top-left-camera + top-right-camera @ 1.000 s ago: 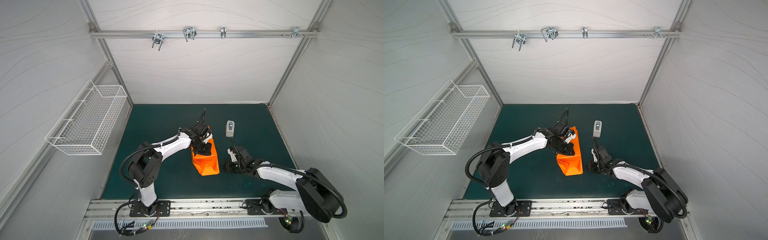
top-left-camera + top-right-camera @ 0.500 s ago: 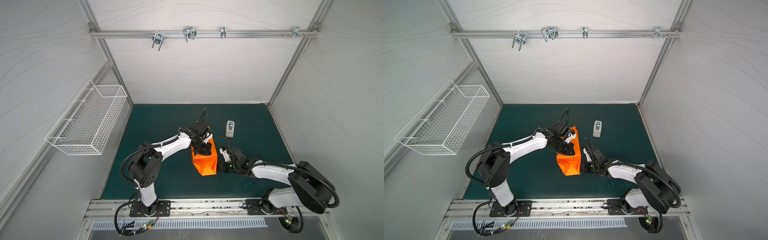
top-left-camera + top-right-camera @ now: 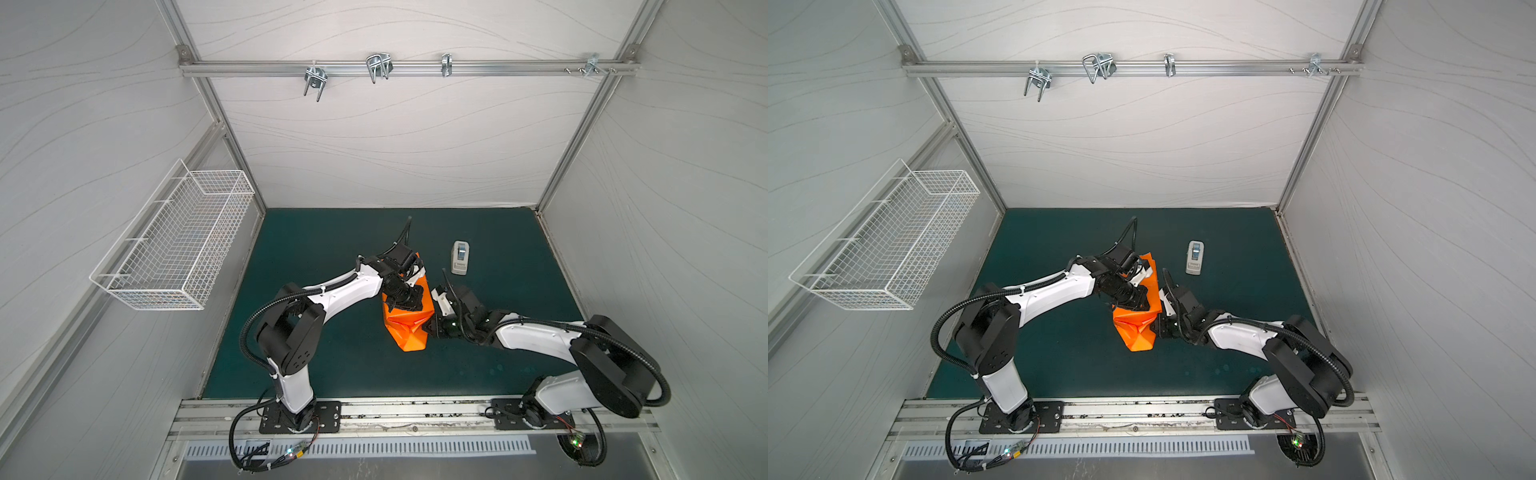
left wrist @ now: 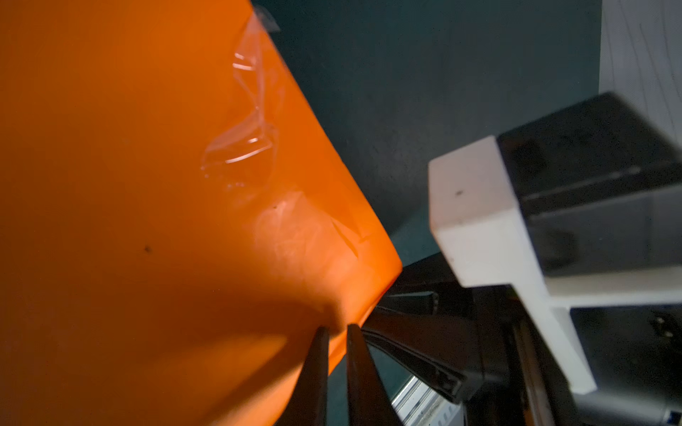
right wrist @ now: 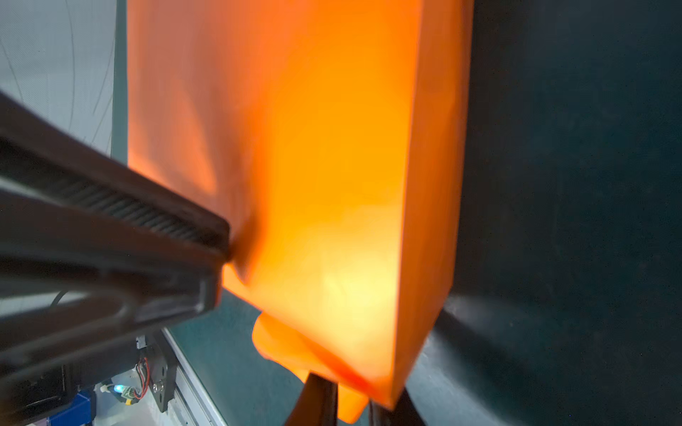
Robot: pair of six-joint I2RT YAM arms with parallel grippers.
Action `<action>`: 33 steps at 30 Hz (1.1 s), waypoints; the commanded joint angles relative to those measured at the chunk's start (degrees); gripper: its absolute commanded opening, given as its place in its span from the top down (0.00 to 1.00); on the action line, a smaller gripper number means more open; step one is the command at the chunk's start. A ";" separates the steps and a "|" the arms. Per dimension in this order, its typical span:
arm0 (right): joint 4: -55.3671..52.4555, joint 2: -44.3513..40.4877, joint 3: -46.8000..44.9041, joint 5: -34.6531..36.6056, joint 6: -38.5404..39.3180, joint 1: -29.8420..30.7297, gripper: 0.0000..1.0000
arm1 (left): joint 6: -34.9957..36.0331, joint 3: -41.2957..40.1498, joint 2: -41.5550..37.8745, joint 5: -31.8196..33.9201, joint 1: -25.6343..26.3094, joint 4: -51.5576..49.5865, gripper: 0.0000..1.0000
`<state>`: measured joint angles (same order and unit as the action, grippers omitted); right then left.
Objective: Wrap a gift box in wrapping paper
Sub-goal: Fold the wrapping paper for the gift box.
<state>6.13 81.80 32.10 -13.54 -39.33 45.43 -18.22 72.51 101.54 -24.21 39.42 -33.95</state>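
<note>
The wrapping paper (image 3: pixel 409 332) stands as a folded orange bundle mid-mat (image 3: pixel 332 353), and we cannot see the gift box. Our left gripper (image 4: pixel 337 329) pinches one edge, jaws nearly together. Our right gripper (image 5: pixel 350 391) nips a lower fold from the right side, jaws narrow.

Looks like a robot lab cell. White panel walls (image 3: pixel 395 145), hook rail (image 3: pixel 407 68) at 12 o'clock, wire basket (image 3: pixel 178 245) at 9.

Orange wrapping paper (image 3: pixel 409 332), dark teal table (image 3: pixel 316 249).
</note>
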 commanded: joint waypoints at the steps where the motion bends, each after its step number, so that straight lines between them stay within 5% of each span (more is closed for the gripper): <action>1: 1.82 0.90 1.30 -0.33 -1.59 0.55 0.83 | 0.33 -1.77 3.25 1.59 0.48 -1.34 0.86; 33: 15.82 5.94 -4.67 10.23 -17.52 5.02 0.92 | -0.24 -2.20 3.53 1.02 0.48 -0.22 0.86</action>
<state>19.09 86.48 28.29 -5.69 -54.15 49.71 -18.63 72.27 101.78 -24.88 39.44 -32.42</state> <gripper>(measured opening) 0.078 0.142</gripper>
